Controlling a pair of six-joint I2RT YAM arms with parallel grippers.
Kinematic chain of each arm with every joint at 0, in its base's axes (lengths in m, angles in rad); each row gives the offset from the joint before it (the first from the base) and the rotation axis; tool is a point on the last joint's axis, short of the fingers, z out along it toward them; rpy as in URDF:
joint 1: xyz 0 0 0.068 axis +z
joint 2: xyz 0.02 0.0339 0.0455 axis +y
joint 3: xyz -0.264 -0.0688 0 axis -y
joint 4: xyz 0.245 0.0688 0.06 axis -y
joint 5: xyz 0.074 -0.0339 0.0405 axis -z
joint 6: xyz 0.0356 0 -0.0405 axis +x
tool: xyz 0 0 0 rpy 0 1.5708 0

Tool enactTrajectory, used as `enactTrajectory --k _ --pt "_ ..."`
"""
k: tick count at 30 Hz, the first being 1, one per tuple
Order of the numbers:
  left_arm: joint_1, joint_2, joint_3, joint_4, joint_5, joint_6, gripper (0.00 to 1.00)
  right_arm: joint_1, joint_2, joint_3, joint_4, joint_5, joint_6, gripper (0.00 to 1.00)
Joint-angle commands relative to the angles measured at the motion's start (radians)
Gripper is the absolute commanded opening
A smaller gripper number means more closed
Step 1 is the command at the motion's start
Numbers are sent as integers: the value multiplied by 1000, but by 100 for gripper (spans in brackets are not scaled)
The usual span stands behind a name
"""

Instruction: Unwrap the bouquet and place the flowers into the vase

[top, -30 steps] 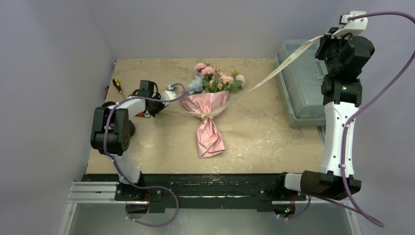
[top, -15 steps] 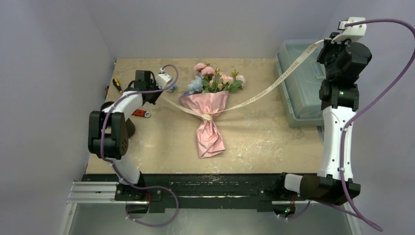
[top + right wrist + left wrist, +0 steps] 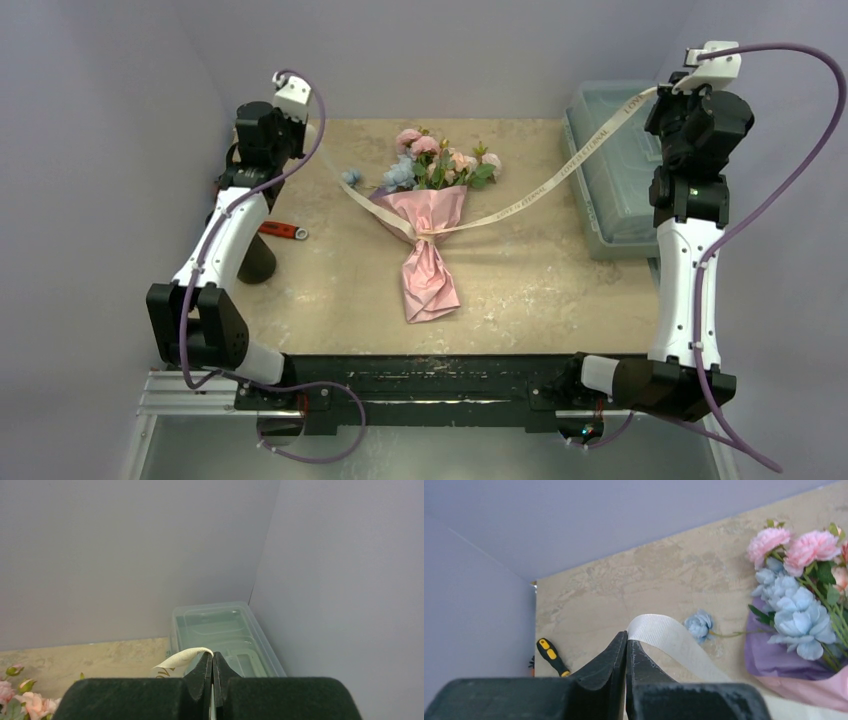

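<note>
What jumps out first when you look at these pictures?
The pink bouquet lies in the middle of the table, flowers toward the far wall. A long cream ribbon stretches from its waist out to both sides, one end pinched in the left claw and the other in the right claw.

My end effector [image 3: 212, 672] pinches the tip of a cream ribbon [image 3: 182, 657] between closed fingers. Beyond it, a clear plastic lidded box [image 3: 220, 630] sits on the surface [image 3: 100, 655]. Pink roses [image 3: 30, 702] show at lower left.

Pink-wrapped bouquet [image 3: 428, 232], cream ribbon [image 3: 520, 204]
</note>
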Motion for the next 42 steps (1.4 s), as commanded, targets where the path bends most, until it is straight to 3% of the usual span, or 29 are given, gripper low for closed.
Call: enactTrajectory --k 1,6,11,18,20,23,25,27,31,34,36,42 --pt "9 -28 79 53 -127 -105 0 -4 -31 -3 44 -7 -23 0" --pt "18 10 125 -5 -205 -115 0 -4 -24 3 -1 -55 -34 0" --pt "30 14 87 -39 -171 -110 0 -3 -34 7 -110 -201 -22 0" --pt "97 108 150 -229 -81 -196 0 -2 29 26 -320 -359 -59 1" --pt "110 105 139 -241 -42 -200 2 -2 70 60 -414 -392 -94 14" --pt "143 61 88 -220 101 -207 60 -1 119 110 -538 -467 -153 51" --pt "152 22 58 -187 169 -202 85 1 133 120 -584 -500 -165 69" --pt "155 -5 31 -169 240 -185 96 1 142 122 -622 -544 -194 78" --pt "157 -28 10 -190 442 -116 100 21 149 93 -692 -650 -248 86" --pt "154 -38 -29 -210 749 -25 100 84 167 45 -728 -705 -261 86" --pt "127 -46 -77 -202 868 36 100 163 186 9 -729 -712 -265 85" --pt "-126 -66 -178 -261 817 325 89 358 262 -104 -587 -760 -190 81"
